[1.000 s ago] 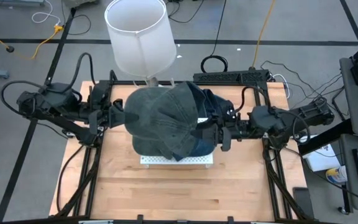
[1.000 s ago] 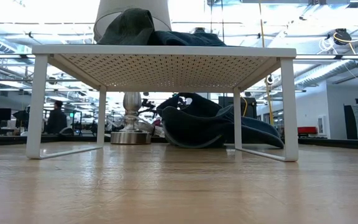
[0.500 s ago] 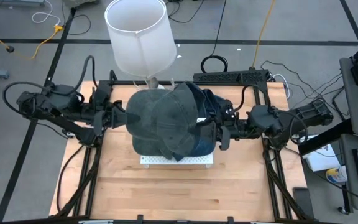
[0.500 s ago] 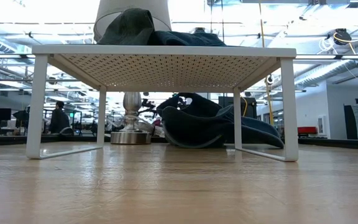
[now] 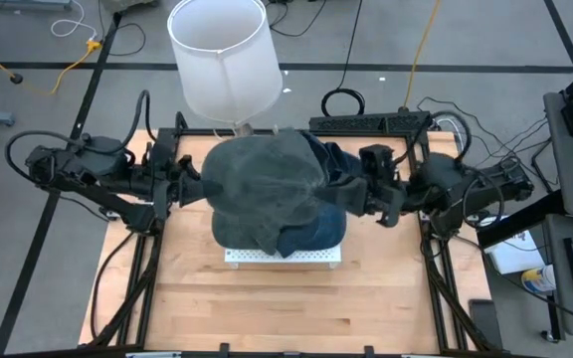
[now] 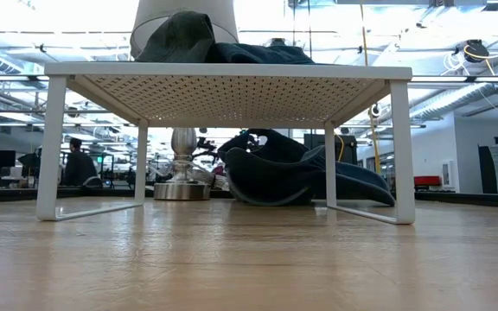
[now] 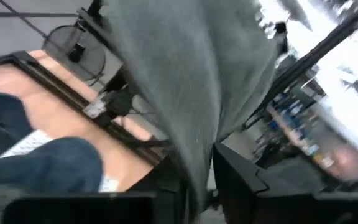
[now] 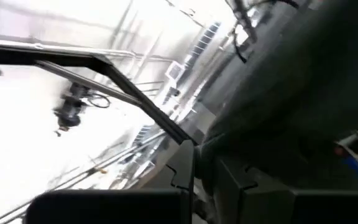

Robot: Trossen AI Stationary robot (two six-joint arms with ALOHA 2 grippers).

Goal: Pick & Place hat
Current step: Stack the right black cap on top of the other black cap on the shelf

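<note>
Hat [image 5: 264, 184] drapes over the rack [image 5: 285, 256], left pincer [image 5: 189, 184] pinching its edge; right pincer [image 5: 358, 195] pinching it too.

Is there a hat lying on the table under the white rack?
Yes: in the low view a dark blue hat lies on the table beneath the white rack.

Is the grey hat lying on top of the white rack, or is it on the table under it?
On top. The grey hat lies spread over the white rack; the low view shows it above the shelf, near a dark blue hat.
</note>
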